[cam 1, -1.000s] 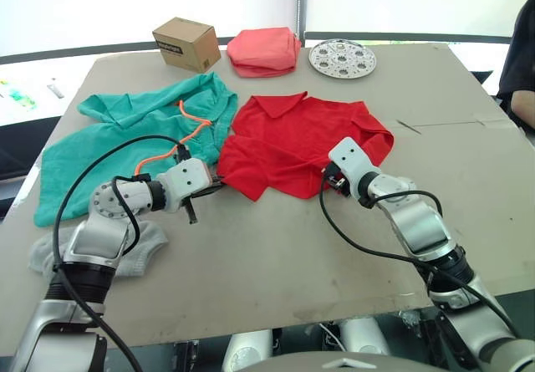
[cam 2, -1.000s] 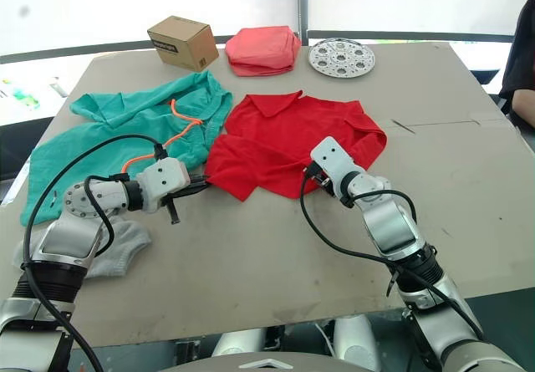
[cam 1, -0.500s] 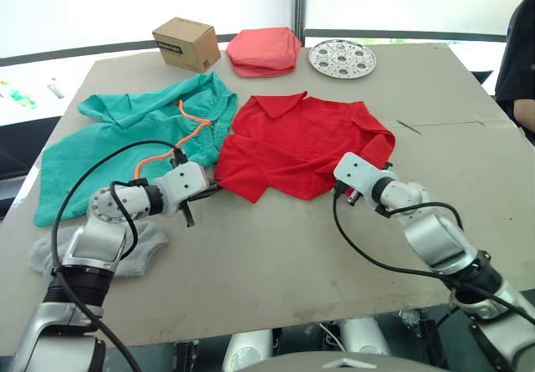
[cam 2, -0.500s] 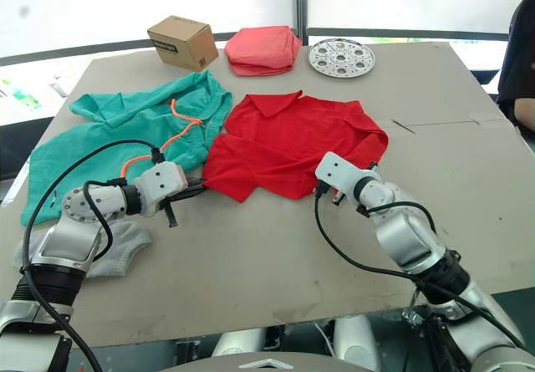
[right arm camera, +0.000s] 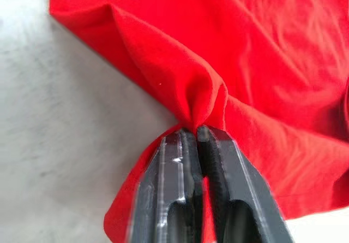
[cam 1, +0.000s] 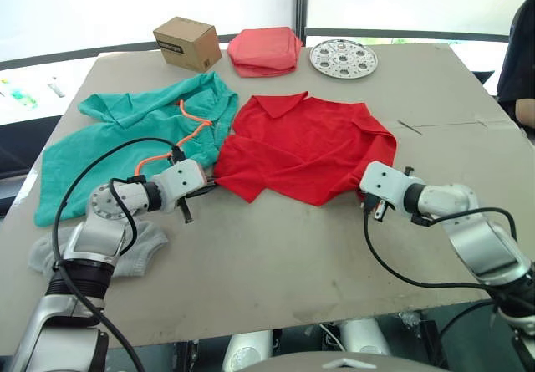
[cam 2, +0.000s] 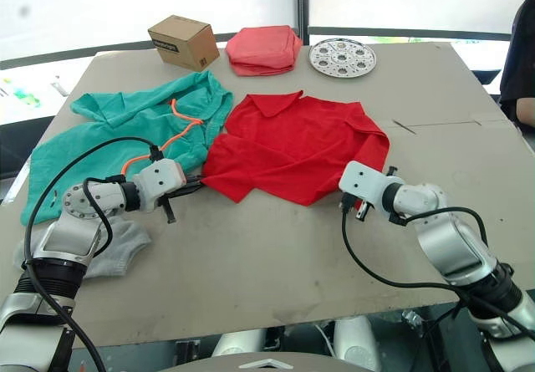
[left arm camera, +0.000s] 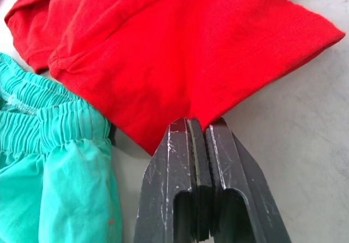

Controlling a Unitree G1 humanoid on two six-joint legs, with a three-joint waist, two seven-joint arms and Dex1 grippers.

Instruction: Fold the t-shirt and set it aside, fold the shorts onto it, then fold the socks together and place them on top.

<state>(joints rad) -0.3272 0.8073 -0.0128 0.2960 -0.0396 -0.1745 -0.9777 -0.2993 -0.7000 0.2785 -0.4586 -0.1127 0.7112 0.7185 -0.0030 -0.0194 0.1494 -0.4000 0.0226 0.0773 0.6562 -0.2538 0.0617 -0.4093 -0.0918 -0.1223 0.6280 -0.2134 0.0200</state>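
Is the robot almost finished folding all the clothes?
No, it's only starting. The t-shirt doesn't look folded yet. Both grippers, left and right, are pinching the near edge of the red t-shirt, which lies mostly spread on the table. The teal shorts lie unfolded beside it, and the grey socks sit loose by the left arm. All three folds remain.

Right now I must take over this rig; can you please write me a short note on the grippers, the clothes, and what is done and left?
Left gripper: shut on the t-shirt, pinching its near-left edge.
Right gripper: shut on the t-shirt's near-right edge, cloth bunched between the fingers.
T-shirt lies mostly spread at the table centre, not folded yet.
Shorts lie unfolded, left of the shirt and touching it.
Socks lie at the near-left, under the left arm.
Done: both shirt grips. Left: every fold and the stacking.
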